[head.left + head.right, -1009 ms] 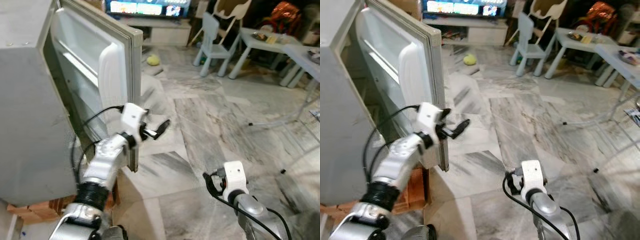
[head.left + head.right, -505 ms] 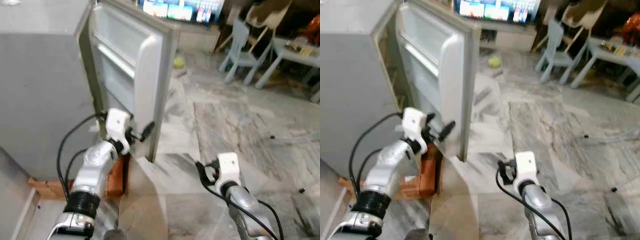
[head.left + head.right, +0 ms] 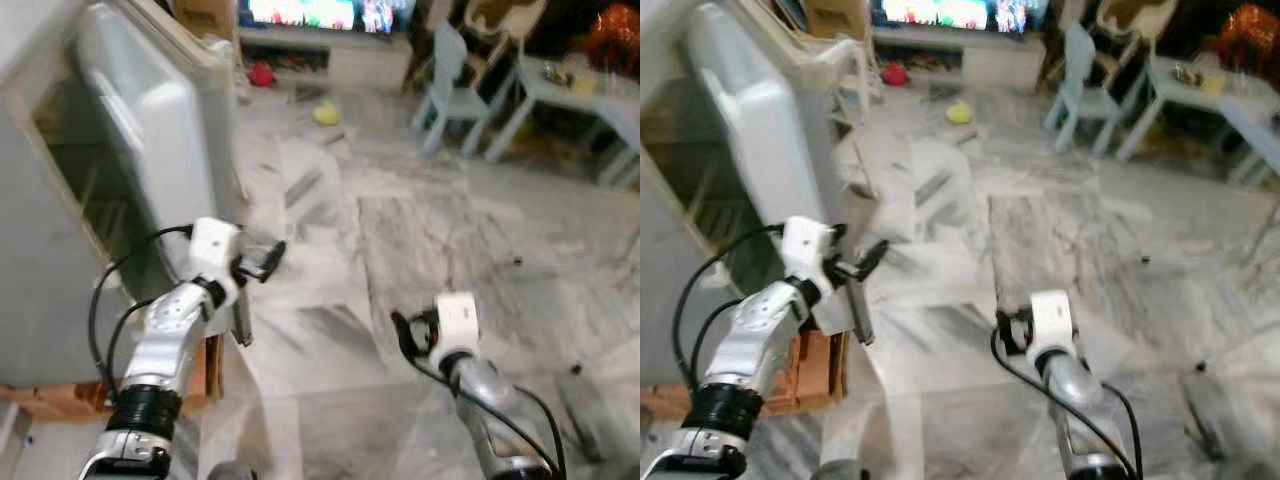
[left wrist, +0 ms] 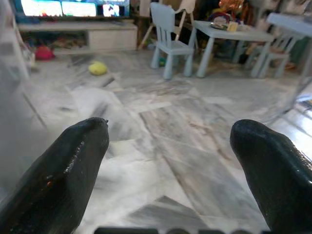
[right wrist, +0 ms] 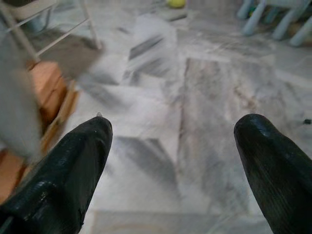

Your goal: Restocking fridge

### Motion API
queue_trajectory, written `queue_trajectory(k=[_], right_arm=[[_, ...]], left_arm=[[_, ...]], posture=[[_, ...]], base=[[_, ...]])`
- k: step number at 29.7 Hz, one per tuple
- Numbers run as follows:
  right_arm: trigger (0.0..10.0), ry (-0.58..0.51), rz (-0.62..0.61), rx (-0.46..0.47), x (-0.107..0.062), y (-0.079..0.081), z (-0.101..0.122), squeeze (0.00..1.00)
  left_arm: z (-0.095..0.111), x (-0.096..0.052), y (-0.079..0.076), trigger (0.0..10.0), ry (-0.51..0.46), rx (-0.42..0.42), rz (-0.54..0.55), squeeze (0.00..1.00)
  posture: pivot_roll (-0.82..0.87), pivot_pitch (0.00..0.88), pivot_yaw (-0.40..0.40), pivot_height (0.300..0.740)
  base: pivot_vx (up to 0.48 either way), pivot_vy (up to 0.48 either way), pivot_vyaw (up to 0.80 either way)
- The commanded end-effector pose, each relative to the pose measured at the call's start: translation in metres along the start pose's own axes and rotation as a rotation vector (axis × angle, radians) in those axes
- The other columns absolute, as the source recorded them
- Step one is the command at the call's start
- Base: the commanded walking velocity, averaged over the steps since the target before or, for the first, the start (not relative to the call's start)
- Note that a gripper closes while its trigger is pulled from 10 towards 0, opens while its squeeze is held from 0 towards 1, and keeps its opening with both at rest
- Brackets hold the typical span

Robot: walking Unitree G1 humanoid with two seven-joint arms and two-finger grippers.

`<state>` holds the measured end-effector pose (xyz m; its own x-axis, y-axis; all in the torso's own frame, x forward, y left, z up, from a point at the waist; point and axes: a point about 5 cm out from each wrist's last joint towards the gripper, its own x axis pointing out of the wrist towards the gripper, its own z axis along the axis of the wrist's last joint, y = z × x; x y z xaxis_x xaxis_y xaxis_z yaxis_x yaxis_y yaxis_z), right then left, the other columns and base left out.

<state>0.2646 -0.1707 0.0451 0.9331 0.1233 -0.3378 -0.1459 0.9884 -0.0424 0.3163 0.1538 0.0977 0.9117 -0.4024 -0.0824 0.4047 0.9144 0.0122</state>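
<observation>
Beside fridge door (image 3: 150, 130), left gripper (image 3: 262, 262) jaws wide, empty.

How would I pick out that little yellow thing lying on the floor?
Find the TV stand at the far wall, under the bright screen. On the marble floor just in front of it lies the yellow ball. A red toy sits nearby, but this one is round and lemon-yellow.

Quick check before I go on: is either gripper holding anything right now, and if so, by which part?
Nothing is held. The left gripper and the right gripper both have their fingers wide apart with only marble floor between them. The left one is beside the open fridge door.
</observation>
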Motion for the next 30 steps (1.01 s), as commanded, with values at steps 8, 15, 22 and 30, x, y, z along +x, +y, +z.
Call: queue_trajectory(k=[8,15,22,30], right_arm=[[10.0,-0.119,-0.029,0.051,0.004,-0.004,0.034,0.00],[10.0,-0.149,-0.086,-0.056,0.004,-0.003,0.042,0.00],[10.0,-0.203,-0.073,0.036,-0.009,-0.004,0.037,0.00],[10.0,-0.255,-0.061,-0.002,-0.004,0.001,0.043,0.00]], left_arm=[[0.006,-0.065,0.068,10.0,-0.041,0.097,0.475,0.00],[0.001,-0.107,0.078,10.0,-0.012,0.190,0.625,0.00],[-0.021,-0.104,0.055,10.0,0.031,0.187,0.576,0.00],[-0.020,-0.082,0.040,10.0,0.006,0.185,0.491,0.00]], posture=[[0.13,0.028,-0.040,0.740],[0.12,0.038,-0.069,0.740],[0.10,0.010,-0.090,0.740],[0.08,0.000,-0.079,0.740]], base=[[0.000,0.000,0.00],[0.000,0.000,0.00],[0.000,0.000,0.00],[0.000,0.000,0.60]])
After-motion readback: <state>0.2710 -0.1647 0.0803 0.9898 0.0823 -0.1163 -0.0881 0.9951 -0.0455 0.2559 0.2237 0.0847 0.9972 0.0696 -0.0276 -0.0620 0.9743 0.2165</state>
